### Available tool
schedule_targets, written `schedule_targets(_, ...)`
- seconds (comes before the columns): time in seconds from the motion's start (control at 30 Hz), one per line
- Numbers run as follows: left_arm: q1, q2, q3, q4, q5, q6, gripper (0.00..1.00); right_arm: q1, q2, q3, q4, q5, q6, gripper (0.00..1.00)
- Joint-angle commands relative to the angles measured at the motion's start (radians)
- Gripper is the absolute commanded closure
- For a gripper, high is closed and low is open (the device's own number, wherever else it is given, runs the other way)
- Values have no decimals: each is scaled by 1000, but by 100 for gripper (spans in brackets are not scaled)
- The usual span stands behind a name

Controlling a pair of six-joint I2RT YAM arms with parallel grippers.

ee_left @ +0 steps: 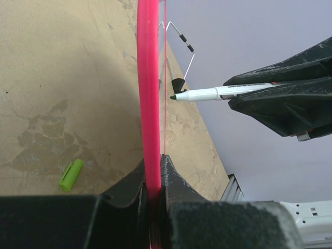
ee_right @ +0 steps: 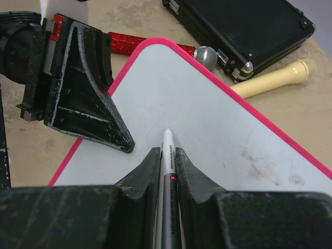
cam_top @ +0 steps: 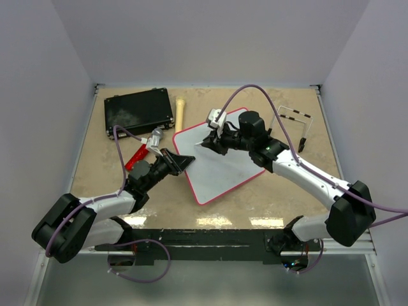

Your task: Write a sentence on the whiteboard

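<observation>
The whiteboard (cam_top: 226, 162), white with a red-pink rim, is held up tilted above the table's middle. My left gripper (cam_top: 187, 163) is shut on its left edge; in the left wrist view the pink rim (ee_left: 148, 78) runs edge-on into the closed jaws (ee_left: 154, 174). My right gripper (cam_top: 211, 141) hovers over the board's upper left part, shut on a white and grey marker (ee_right: 167, 155). The marker tip (ee_left: 173, 96) sits very near the board face; I cannot tell if it touches. The sentence is out of view: the board face (ee_right: 218, 119) shows only faint smudges.
A black case (cam_top: 139, 111) stands at the back left, with a cream handle (cam_top: 180, 109) beside it. A red microphone (cam_top: 136, 155) lies left of the board. A green cap (ee_left: 71, 174) lies on the table. A wire stand (cam_top: 294, 121) is at the back right.
</observation>
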Motion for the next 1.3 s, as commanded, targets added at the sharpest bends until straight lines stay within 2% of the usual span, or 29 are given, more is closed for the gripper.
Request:
schedule_targets(0.0,-8,-1,3,136,-25,14,100,9,8,5,53,41,16,100)
schedule_targets(0.6,-9,-2,-4,147,-24,16,100,9,23,11,22,101,4,100)
schedule_targets(0.93,-9,-4,-7,144,-24,19,100,-19,22,14,21,182,14,100)
schedule_targets(1.27,-9,7,-7,153,-21,19,100,-20,20,23,-14,35,-24,100)
